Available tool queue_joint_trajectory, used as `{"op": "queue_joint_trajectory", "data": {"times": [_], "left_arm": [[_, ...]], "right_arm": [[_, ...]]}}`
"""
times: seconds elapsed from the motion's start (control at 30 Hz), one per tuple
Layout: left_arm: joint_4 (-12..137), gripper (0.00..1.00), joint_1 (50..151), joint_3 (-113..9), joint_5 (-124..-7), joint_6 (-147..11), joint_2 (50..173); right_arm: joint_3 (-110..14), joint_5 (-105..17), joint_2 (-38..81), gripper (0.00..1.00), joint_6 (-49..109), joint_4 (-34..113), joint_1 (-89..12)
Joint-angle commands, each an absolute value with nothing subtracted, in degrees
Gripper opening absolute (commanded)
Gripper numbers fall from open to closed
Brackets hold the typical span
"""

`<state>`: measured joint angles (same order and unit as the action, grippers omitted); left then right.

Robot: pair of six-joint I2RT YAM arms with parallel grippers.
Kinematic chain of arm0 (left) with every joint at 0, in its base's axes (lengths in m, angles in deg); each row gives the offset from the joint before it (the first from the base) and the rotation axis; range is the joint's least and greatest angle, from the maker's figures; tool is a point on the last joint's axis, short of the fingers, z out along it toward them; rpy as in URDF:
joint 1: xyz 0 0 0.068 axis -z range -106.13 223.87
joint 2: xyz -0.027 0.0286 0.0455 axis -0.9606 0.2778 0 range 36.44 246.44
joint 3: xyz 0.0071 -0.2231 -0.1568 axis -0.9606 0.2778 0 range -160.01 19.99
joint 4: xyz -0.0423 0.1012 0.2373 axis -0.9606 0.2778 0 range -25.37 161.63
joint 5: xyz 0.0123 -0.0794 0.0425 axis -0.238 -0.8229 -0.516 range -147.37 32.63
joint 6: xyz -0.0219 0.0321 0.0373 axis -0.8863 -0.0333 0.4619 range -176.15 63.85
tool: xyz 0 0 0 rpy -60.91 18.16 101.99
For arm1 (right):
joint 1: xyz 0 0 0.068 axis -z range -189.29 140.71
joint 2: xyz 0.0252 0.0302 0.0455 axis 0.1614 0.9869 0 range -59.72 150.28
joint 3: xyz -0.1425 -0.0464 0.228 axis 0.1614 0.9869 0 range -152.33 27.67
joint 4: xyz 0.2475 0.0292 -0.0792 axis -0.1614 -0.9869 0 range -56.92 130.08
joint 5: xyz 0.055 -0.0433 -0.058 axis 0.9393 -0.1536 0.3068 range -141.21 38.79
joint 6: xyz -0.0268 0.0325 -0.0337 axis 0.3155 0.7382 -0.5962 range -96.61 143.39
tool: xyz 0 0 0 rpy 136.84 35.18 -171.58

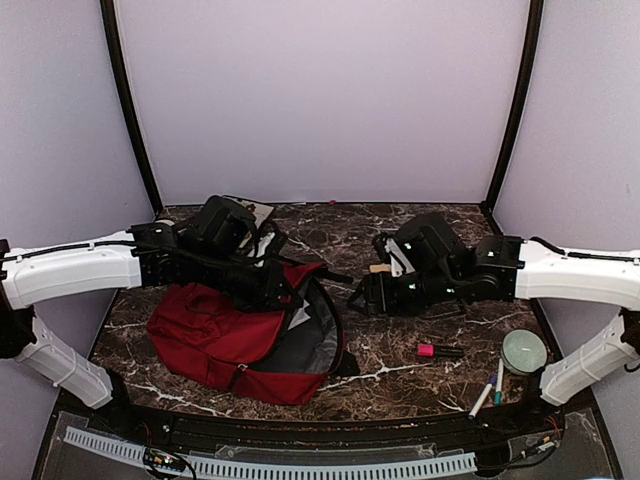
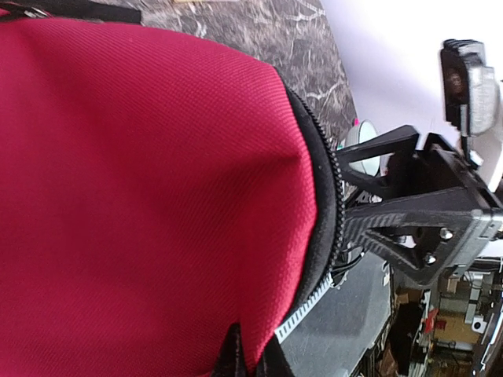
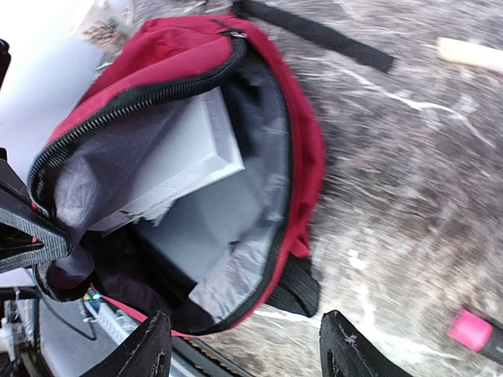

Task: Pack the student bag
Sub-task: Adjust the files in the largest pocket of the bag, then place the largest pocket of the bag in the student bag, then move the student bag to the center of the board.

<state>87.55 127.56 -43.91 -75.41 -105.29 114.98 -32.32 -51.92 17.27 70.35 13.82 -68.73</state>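
The student bag (image 1: pixel 210 335) is a dark-red backpack lying on the marble table, left of centre, with its mouth facing right. My left gripper (image 1: pixel 288 288) is shut on a fold of the red fabric (image 2: pixel 157 196) by the zipper edge and holds the flap up; its fingertips (image 2: pixel 236 357) pinch the cloth. In the right wrist view the bag (image 3: pixel 302 157) gapes open, showing grey lining and a flat white book-like item (image 3: pixel 185 157) inside. My right gripper (image 3: pixel 247 353) is open just outside the bag's mouth with nothing between its fingers. In the top view it (image 1: pixel 362 296) sits right of the opening.
A pink-capped marker (image 1: pixel 432 350) lies right of the bag, also visible as the pink marker (image 3: pixel 475 330). A pale green round object (image 1: pixel 524 350) and two pens (image 1: pixel 488 392) lie at the front right. A beige item (image 1: pixel 380 268) and a black strap (image 3: pixel 314 31) lie further back.
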Motion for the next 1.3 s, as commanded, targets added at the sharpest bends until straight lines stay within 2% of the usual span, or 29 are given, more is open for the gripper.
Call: {"op": "queue_joint_trajectory", "data": {"times": [0.0, 0.13, 0.2, 0.23, 0.33, 0.43, 0.5, 0.63, 0.77, 0.97, 1.27], "left_arm": [[81.1, 0.00, 129.6, -47.7, -79.5, -105.3, 119.8], [80.0, 0.04, 131.5, -51.2, -81.1, -104.9, 125.4], [80.5, 0.11, 132.4, -53.2, -81.4, -104.5, 127.4], [80.8, 0.19, 132.8, -54.0, -81.5, -104.0, 128.0], [81.0, 0.54, 133.9, -54.9, -80.6, -102.4, 127.3], [82.1, 0.72, 134.2, -54.4, -78.4, -99.8, 124.0], [84.7, 0.78, 134.2, -54.4, -75.7, -97.3, 121.0], [93.7, 0.83, 134.3, -54.1, -69.2, -91.8, 113.7], [100.7, 0.84, 134.3, -51.9, -64.4, -88.6, 106.2], [104.3, 0.84, 134.3, -45.5, -59.8, -88.2, 96.0], [108.2, 0.79, 134.3, -43.1, -58.3, -89.2, 92.4]], "right_arm": [[-28.6, -59.5, 12.3, 0.65, 72.2, 10.6, -68.4], [-26.2, -61.9, 8.3, 0.65, 73.4, 10.4, -68.4], [-25.8, -62.4, 7.3, 0.65, 73.6, 10.6, -68.4], [-25.8, -62.5, 7.1, 0.65, 73.5, 10.7, -68.4], [-26.2, -62.5, 6.8, 0.65, 72.2, 11.0, -68.4], [-26.9, -62.6, 6.8, 0.65, 70.3, 11.5, -68.4], [-27.4, -62.5, 7.0, 0.65, 68.8, 11.9, -68.4], [-28.4, -62.4, 7.2, 0.65, 65.9, 13.4, -68.6], [-28.1, -62.1, 6.8, 0.65, 61.4, 17.2, -69.9], [-27.6, -60.0, 8.1, 0.66, 50.8, 22.3, -74.0], [-32.9, -57.4, 16.4, 0.73, 27.6, 21.4, -82.5]]}}
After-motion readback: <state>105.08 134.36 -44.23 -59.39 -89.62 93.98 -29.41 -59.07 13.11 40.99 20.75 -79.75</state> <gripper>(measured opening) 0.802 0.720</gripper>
